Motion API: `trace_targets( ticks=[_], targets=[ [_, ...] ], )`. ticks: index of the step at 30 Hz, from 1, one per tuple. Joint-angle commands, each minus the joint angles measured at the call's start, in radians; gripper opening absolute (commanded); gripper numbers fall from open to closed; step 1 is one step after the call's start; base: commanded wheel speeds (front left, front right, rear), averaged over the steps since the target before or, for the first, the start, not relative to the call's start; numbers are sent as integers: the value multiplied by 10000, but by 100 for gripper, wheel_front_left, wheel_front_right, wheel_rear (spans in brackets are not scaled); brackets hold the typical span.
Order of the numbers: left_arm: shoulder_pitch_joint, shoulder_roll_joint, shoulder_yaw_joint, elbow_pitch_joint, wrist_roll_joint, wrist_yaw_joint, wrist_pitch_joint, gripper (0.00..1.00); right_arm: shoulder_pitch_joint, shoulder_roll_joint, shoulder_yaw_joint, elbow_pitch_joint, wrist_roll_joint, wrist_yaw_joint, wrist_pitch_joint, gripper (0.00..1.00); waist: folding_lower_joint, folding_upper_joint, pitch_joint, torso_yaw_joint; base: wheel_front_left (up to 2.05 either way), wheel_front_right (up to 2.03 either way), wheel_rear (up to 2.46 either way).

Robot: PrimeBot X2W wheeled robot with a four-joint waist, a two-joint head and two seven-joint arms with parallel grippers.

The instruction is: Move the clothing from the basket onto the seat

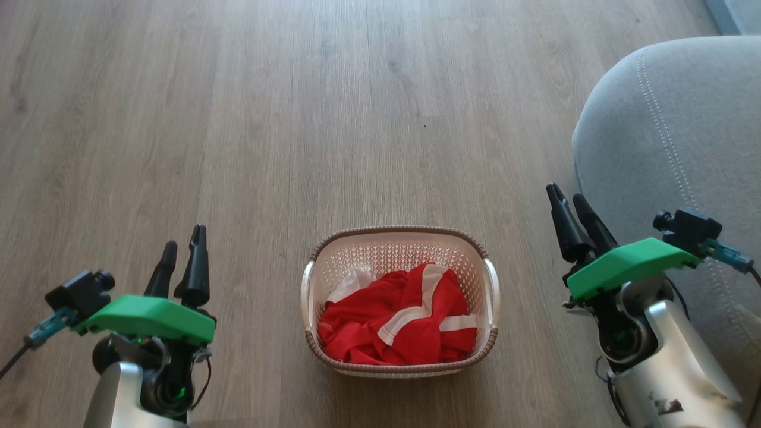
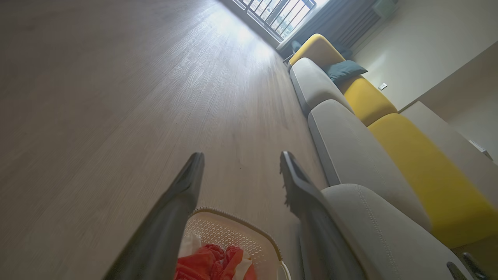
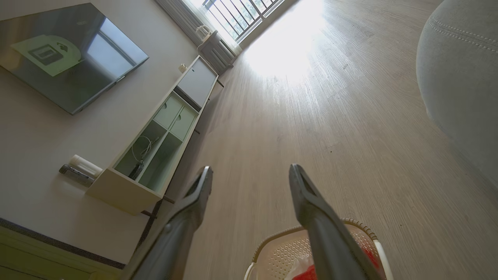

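The cream perforated basket [image 1: 401, 249] with a brown rim stands on the wood floor at the bottom centre of the head view. Inside it lies the clothing [image 1: 398, 324], crumpled red fabric with white stripe bands and a white piece at its upper left. The grey seat [image 1: 678, 137] rises at the right, seams showing. My left gripper [image 1: 185, 238] hangs open left of the basket, holding nothing. My right gripper [image 1: 569, 198] is open between basket and seat, also holding nothing. The left wrist view shows the basket [image 2: 229, 233], the clothing [image 2: 210, 262] and the seat [image 2: 373, 229]; the right wrist view shows the basket [image 3: 284, 249].
Bare wood floor [image 1: 297, 107] stretches ahead and to the left. A long sofa with grey cushions and yellow backs [image 2: 408, 167] runs beyond the seat. A low white cabinet [image 3: 155, 151] and a wall-mounted television [image 3: 66, 54] line the opposite wall.
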Motion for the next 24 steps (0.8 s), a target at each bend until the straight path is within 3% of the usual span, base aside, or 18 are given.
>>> trace_targets(
  ticks=[1, 24],
  targets=[
    [-582, 204, 151, -368, 258, -51, -118, 100, -582, -167, 179, -276, -224, 0, -148, 100, -1, 0, 21, 9, 0, 0, 0],
    [-1198, 345, 199, -172, 3653, -19, -821, 100, -1700, -432, 840, 284, -3320, 0, -857, 100, -1, 0, 132, 22, 0, 0, 0]
  ],
)
